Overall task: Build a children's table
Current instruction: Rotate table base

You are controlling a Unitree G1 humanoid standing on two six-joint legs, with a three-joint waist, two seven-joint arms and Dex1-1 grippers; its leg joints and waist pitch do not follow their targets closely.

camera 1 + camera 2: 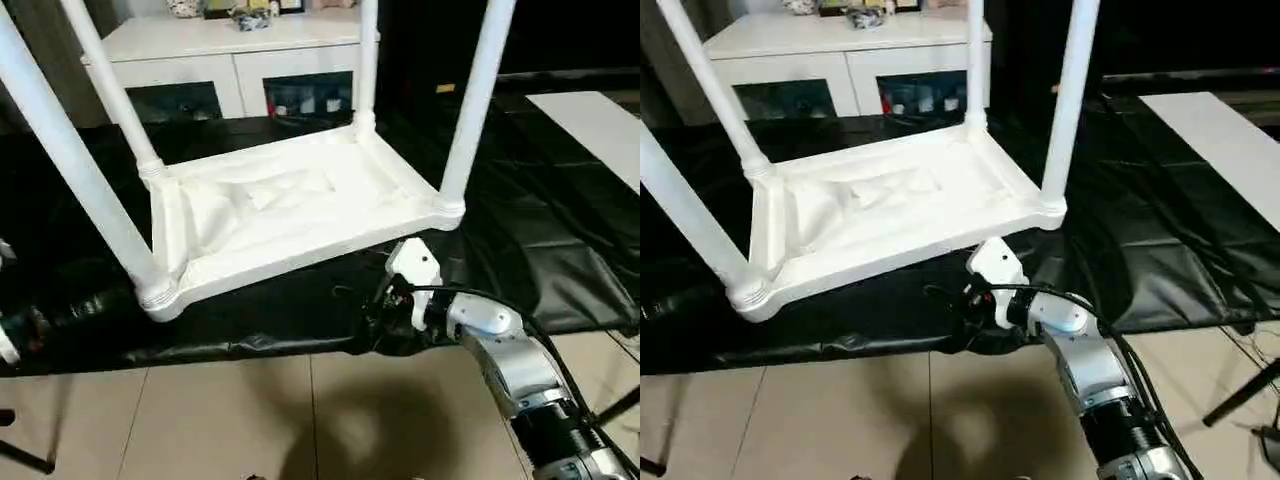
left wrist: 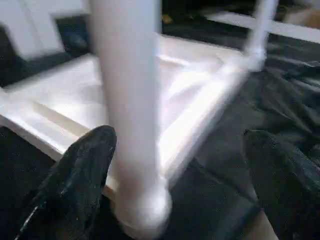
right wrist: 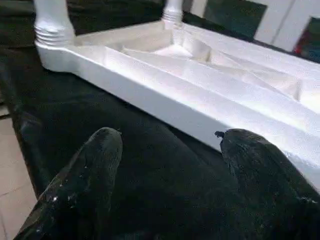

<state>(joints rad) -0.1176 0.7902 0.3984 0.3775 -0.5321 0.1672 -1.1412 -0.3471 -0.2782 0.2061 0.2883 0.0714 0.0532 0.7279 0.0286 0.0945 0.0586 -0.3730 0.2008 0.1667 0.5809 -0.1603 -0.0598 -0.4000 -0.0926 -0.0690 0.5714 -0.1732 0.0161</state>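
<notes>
The children's table [image 1: 290, 215] lies upside down on the black sheet [image 1: 560, 250], all four legs standing up. Both the right gripper [image 3: 165, 160] and the left gripper [image 2: 180, 165] are released, near its edge.

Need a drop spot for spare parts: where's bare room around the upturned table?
Bare black sheet to the robot's right of the tabletop, up to the white panel; bare tile floor in front. Crowded at the near edge, where the right gripper sits.
</notes>
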